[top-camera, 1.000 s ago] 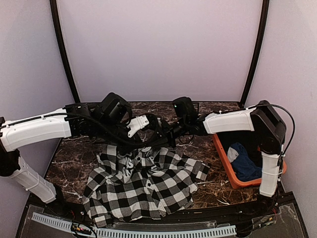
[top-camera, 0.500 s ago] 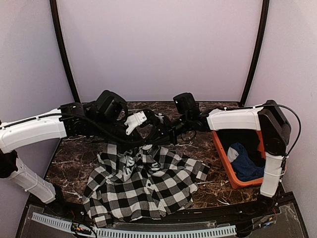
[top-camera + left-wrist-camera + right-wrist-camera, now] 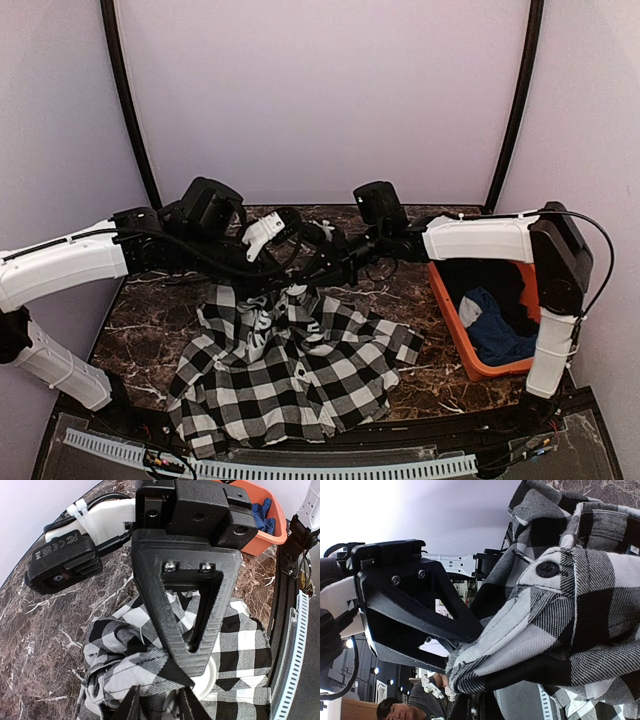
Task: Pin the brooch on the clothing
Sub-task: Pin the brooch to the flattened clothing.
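Seen from above, the left arm (image 3: 70,268) is stretched from the 9 o'clock side of the marble table (image 3: 150,310) toward its middle. In its wrist view, the left gripper (image 3: 159,706) is seen low in the picture with its two fingers set slightly apart and a fold of checked cloth between them. Whether that fold is pressed or let go cannot be told.

The clothing (image 3: 290,375) is spread over the table's middle toward 6 o'clock. Its upper edge is gathered and lifted toward 12 o'clock, where both grippers meet. A black button (image 3: 547,569) is seen on the raised fold in the right wrist view.

The right gripper (image 3: 328,268) is clenched, and the raised edge of the clothing is pinched in it. One of its triangular fingers (image 3: 195,630) is shown pointing down onto the cloth, and a white rounded shape (image 3: 209,682) lies just beside its tip. Whether this is the brooch cannot be told.

The right arm (image 3: 470,240) is extended from the 3 o'clock side. Below it, at 3 o'clock on the table, an orange bin (image 3: 452,330) is placed, and a blue garment (image 3: 498,330) is held inside it.
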